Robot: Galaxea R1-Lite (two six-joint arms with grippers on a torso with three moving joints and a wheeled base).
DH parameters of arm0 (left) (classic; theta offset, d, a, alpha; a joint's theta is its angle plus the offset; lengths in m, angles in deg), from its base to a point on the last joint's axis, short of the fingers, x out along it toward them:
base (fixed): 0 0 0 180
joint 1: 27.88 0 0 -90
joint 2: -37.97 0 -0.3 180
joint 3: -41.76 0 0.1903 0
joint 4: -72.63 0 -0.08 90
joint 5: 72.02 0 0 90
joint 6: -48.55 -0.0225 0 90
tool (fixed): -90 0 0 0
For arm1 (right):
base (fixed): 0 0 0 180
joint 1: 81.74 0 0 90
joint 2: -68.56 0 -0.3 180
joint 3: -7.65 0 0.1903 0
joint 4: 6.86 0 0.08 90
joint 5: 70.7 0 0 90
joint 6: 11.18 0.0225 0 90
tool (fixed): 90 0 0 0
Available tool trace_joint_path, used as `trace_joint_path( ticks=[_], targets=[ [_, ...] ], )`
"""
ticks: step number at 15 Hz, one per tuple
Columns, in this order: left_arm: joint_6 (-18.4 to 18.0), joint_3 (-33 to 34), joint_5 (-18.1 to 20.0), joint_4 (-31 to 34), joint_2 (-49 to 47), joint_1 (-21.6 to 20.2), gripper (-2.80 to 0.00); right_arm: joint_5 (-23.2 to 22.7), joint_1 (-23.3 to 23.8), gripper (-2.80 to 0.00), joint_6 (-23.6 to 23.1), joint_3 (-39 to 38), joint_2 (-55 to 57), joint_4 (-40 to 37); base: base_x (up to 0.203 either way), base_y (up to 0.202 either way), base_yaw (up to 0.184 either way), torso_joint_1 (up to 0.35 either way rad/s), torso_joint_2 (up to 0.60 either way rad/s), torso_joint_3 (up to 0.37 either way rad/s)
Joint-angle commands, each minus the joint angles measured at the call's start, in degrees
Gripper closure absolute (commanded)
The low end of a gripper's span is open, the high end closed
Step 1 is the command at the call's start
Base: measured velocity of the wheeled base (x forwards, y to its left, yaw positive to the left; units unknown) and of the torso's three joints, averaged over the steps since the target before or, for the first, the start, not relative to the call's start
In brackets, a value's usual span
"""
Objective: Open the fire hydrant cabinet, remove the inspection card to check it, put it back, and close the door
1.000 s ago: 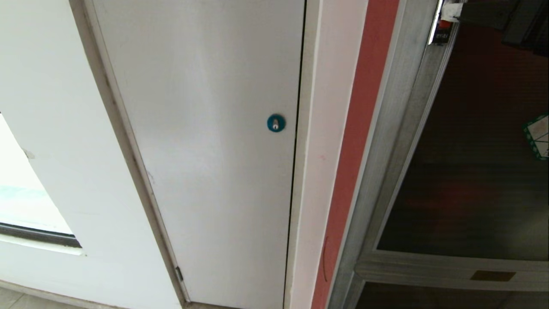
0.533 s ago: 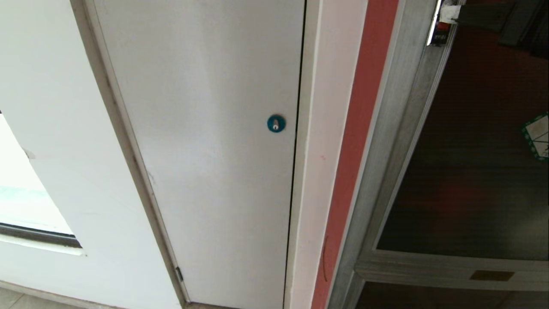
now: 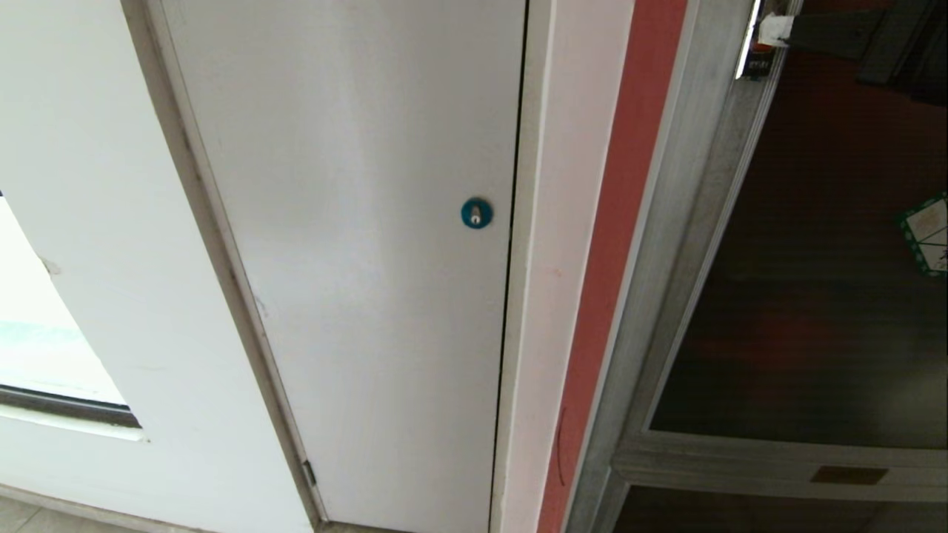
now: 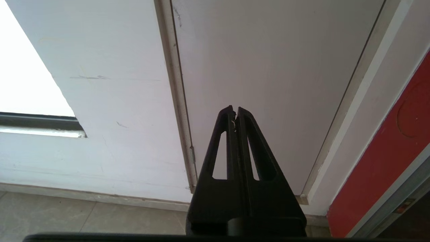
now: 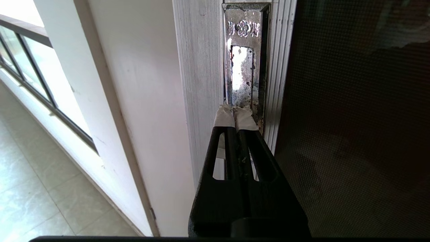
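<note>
Fire hydrant cabinet [image 3: 652, 244] fills your head view from twelve to five o'clock, its silver frame beside the plain white door [image 3: 355, 259]. Its tinted door [image 3: 815, 281] looks nearly shut, so you are at the closing step. Your right gripper [image 5: 235, 111], jaws clenched on nothing, has its taped tips at the latch plate [image 5: 243, 60] in the frame; whether they touch is hard to tell. Next, finish pushing the door shut and draw back. Your left gripper [image 4: 234, 109] idles, pinched together, low before the white door. The inspection card shows through the tinted door.
</note>
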Motion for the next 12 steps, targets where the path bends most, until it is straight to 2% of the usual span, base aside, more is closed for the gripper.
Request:
trace_joint_path(
  ticks=[1,12],
  targets=[
    [0.0,0.0,0.0,0.1,-0.1,0.0,0.00,-0.1,-0.1,0.00,-0.1,0.2,0.3,0.1,0.000,0.000,0.000,0.000,0.00,0.000],
    [0.0,0.0,0.0,0.0,-0.1,0.0,0.00,0.1,-0.1,0.00,-0.1,1.7,1.9,-0.1,0.000,0.000,0.000,0.000,0.00,0.000]
  ],
)
